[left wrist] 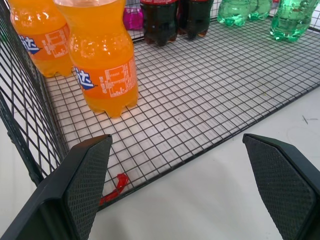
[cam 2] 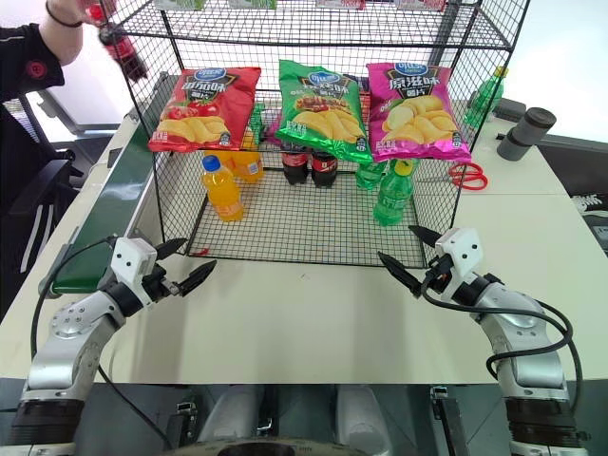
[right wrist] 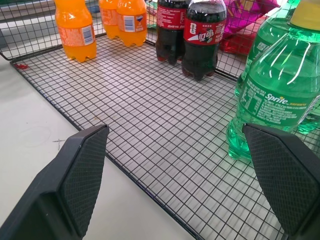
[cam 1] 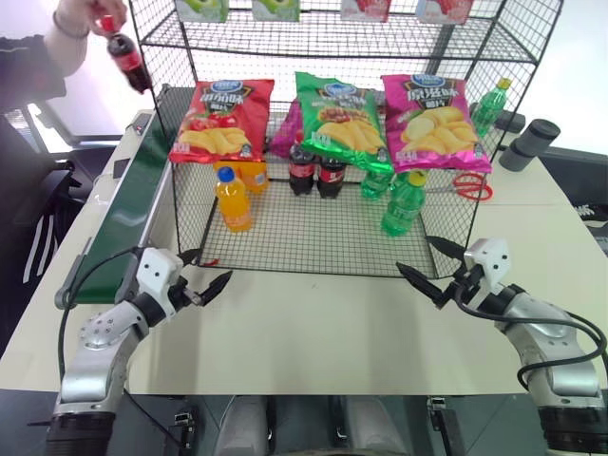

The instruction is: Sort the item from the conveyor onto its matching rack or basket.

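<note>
Sorting not yet started: cola bottle is being held above the conveyor.

Rack (cam 1: 313,237) is standing on the bench (cam 1: 313,332); a person's hand (cam 1: 81,21) is holding the cola bottle (cam 1: 126,55) over the conveyor (cam 1: 133,204); left end effector (cam 1: 205,275) and right end effector (cam 1: 426,265) are both waiting wide open, empty.

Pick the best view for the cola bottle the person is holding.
Left eye view: the cola bottle shows almost whole, red cap in the person's hand above the conveyor. Right eye view crops its cap end at the frame's top.
</note>
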Robot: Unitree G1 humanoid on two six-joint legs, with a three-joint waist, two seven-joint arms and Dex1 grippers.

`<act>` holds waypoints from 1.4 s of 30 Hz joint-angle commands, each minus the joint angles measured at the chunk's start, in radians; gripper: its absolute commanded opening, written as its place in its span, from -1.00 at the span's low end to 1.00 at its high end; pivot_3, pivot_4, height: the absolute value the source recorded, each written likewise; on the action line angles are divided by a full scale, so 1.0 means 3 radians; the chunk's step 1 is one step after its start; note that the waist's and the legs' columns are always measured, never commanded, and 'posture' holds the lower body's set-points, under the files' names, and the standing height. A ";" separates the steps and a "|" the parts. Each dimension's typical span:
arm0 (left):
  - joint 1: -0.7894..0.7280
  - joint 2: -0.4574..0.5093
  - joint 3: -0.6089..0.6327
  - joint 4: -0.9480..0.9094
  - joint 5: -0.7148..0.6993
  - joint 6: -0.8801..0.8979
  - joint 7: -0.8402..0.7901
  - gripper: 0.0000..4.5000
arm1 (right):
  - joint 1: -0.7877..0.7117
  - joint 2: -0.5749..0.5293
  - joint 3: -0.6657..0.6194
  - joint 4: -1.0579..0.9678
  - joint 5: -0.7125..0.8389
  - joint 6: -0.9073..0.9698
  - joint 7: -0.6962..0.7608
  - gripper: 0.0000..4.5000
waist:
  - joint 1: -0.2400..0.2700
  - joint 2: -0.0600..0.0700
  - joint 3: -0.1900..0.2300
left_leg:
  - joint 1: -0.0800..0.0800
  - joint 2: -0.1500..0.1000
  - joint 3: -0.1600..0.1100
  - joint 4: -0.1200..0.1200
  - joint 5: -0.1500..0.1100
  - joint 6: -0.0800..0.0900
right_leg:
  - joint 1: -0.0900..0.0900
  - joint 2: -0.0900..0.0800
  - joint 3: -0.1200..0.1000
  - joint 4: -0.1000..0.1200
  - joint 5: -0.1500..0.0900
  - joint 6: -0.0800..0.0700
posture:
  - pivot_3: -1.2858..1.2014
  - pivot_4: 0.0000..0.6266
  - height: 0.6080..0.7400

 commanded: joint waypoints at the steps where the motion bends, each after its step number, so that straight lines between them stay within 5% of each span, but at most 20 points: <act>1: -0.0055 0.0048 0.0032 -0.0105 -0.0023 0.0035 0.0013 1.00 | 0.0002 0.0027 -0.0021 -0.0086 0.0016 -0.0052 -0.0018 0.97 | 0.0001 0.0000 0.0000 | 0.0000 0.0000 0.0000 0.0000 0.0000 0.0000 | 0.0000 0.0000 0.0000 0.0000 0.0000 0.0000 | 0.03 -0.52 1.00; 10: -0.0091 0.0059 0.0140 -0.0178 -0.0189 0.0138 -0.0027 1.00 | -0.0028 0.0036 -0.0004 -0.0075 0.0028 -0.0050 -0.0022 0.97 | -0.0002 0.0000 0.0000 | 0.0000 0.0000 0.0000 0.0000 0.0000 0.0000 | 0.0000 0.0000 0.0000 0.0000 0.0000 0.0000 | 0.03 -0.52 1.00; 24: -0.0473 -0.0208 0.1001 0.0211 -0.0473 -0.0134 0.0720 1.00 | -0.0133 0.0024 0.0096 -0.0193 0.0137 0.0158 0.0042 0.97 | -0.0006 -0.0001 0.0000 | 0.0000 0.0001 0.0000 0.0003 0.0000 0.0000 | 0.0001 0.0003 0.0000 0.0002 0.0000 0.0001 | 0.03 -0.52 1.00; 42: -0.0533 -0.0263 0.1012 0.0603 -0.0085 -0.0382 0.1409 1.00 | -0.0260 0.0566 0.1018 -0.1026 0.0198 0.0547 -0.0057 0.97 | 0.0002 -0.0006 -0.0003 | 0.0000 0.0001 -0.0003 0.0003 0.0000 0.0000 | 0.0000 0.0000 -0.0002 0.0003 0.0001 0.0001 | 0.03 -0.52 1.00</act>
